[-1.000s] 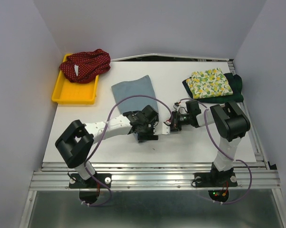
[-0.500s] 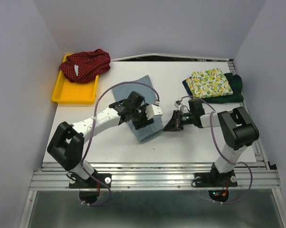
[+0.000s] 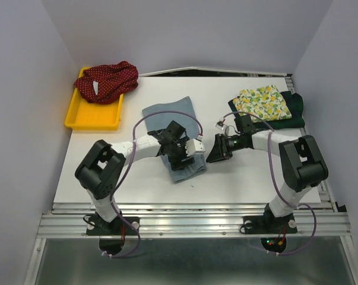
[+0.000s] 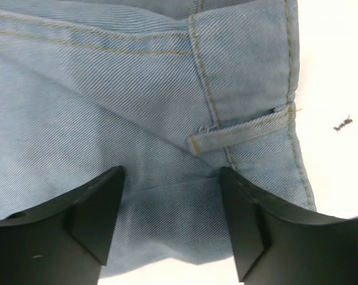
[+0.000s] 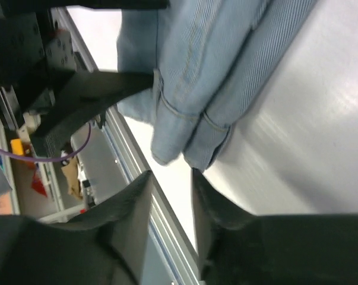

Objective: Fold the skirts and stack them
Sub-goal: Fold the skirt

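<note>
Directly beneath the left end effector (image 4: 170, 193) lies the denim skirt (image 4: 107, 107).

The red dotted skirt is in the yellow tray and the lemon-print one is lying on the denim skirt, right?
Not quite: the red dotted skirt is in the yellow tray, but the lemon-print skirt lies on the dark green skirt, not the denim skirt, as the top external view shows.

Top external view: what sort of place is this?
Likely a lab robot cell, not a home: plain grey walls box in a white table edged by aluminium rails, with a denim skirt and yellow tray laid out as props.
</note>
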Motion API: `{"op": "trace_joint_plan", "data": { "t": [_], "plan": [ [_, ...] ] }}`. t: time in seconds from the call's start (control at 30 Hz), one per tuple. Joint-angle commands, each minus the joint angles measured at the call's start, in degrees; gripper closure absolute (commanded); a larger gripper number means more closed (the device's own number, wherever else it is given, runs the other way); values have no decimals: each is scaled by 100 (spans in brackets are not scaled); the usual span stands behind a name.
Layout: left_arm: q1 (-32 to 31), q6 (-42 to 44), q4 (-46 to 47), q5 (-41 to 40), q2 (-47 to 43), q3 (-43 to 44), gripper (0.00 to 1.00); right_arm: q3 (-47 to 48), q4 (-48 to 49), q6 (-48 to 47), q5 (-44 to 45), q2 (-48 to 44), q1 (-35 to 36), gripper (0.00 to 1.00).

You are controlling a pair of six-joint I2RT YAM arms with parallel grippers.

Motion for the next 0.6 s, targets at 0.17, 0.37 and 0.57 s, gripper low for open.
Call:
{"op": "trace_joint_plan", "data": {
  "t": [0.17, 0.37, 0.57],
  "plan": [
    [21, -263, -293, -235, -2150, -28, 3, 345, 488, 826, 501, -18, 42, 26],
    [4, -228, -126, -981, -2793, -598, 1, 81, 841, 1345, 203, 563, 95, 13],
    [-356, -939, 594, -1719, -3100, -1337, 1, 28, 1342, 1522, 142, 783, 402, 12]
  ]
}}
